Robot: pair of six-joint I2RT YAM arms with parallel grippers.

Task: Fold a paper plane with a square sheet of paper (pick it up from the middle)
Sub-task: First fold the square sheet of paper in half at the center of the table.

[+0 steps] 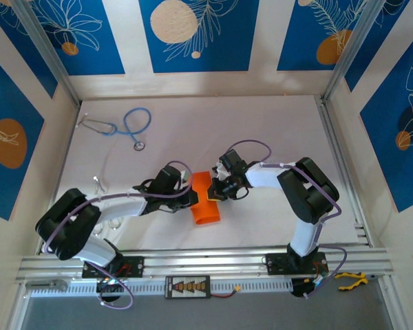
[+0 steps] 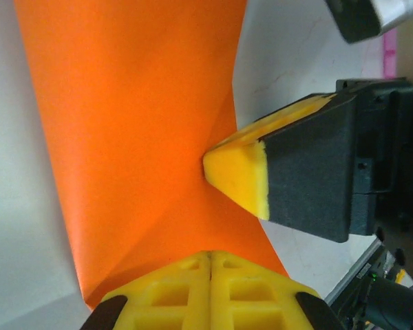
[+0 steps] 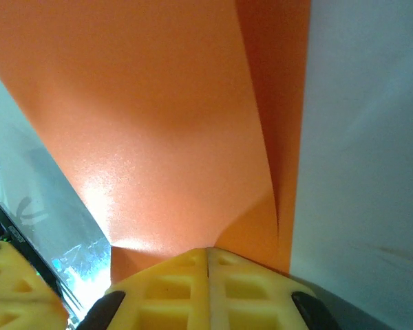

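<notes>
The square sheet of paper (image 1: 206, 206), plain orange and bowed, sits near the middle of the table (image 1: 261, 137). The left gripper (image 2: 210, 256) is clamped on one edge and the right gripper (image 3: 208, 251) on the opposite edge. A black plate (image 1: 187, 285) below the front rail (image 1: 227, 261) carries yellow marks, perhaps a label, too small to read.

Robot lab (framed, walled table (image 1: 275, 137))
</notes>
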